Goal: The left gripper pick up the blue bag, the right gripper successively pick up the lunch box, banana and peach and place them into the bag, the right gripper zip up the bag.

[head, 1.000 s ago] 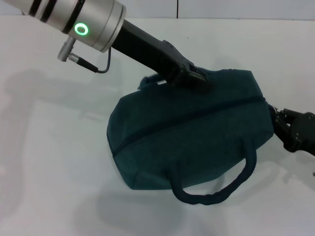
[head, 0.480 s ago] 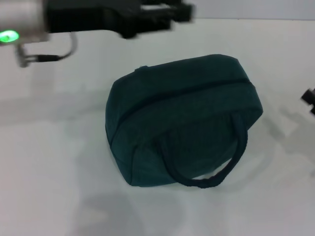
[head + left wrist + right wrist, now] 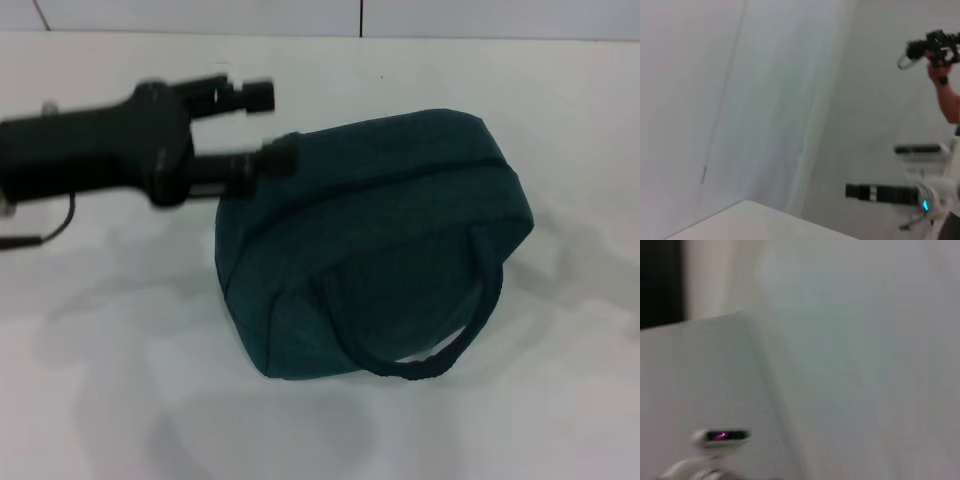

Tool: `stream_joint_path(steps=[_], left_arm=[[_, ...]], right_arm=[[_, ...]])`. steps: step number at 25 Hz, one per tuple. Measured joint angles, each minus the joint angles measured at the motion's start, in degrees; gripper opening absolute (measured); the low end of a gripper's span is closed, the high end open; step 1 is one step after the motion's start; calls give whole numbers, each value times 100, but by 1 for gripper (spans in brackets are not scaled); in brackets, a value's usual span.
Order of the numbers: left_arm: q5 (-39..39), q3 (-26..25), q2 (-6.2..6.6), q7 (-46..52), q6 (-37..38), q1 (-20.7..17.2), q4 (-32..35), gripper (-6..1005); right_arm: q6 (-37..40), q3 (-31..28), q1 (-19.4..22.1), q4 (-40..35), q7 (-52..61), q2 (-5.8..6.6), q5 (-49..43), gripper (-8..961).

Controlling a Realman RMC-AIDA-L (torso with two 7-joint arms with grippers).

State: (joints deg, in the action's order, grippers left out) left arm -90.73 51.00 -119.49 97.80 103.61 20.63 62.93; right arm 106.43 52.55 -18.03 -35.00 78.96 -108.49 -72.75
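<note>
Beside the zipped blue bag on the surface, the left claw hung apart, best withdrawn clear

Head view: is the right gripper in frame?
No. Only the left gripper shows, open beside the far left end of the blue bag on the table.

From the head we look down on the white table; both wrist cameras face room walls, the left one also catching a corner of the tabletop.
</note>
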Motion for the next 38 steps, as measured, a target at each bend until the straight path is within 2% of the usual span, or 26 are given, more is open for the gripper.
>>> stream_joint_path(steps=[2, 3, 5, 6, 8, 10, 14, 17, 27, 31, 38], left_arm=[[131, 55, -23, -303, 116, -198, -60, 665], [194, 101, -24, -387, 128, -260, -89, 706], [356, 290, -11, -656, 163, -387, -215, 789], [365, 330, -6, -727, 184, -404, -253, 807], [368, 391, -6, -943, 244, -411, -380, 844], [377, 425, -13, -1194, 273, -415, -553, 880], [388, 439, -9, -1566, 277, -397, -914, 880], [390, 439, -4, -1769, 278, -386, -1042, 880], [358, 444, -14, -1959, 265, -280, -1255, 880], [358, 442, -3, -2090, 268, -200, -1491, 880], [375, 444, 1, -2104, 270, -187, -1519, 880]], right_arm=[[195, 1, -158, -472, 459, 43, -360, 687], [195, 1, -158, -472, 459, 43, -360, 698], [531, -17, -524, -1127, 1068, 71, -1065, 707], [587, -26, -595, -1221, 1118, 68, -1167, 727], [637, -33, -703, -1364, 1129, 18, -1317, 768], [601, -38, -784, -1436, 1079, -84, -1409, 809], [539, -29, -860, -1456, 753, -303, -1513, 841], [537, -5, -863, -1465, 548, -382, -1529, 853], [533, 177, -926, -1379, 508, -462, -1908, 866], [529, 177, -915, -1363, 435, -482, -2046, 864], [517, 177, -895, -1263, 408, -488, -2165, 863]])
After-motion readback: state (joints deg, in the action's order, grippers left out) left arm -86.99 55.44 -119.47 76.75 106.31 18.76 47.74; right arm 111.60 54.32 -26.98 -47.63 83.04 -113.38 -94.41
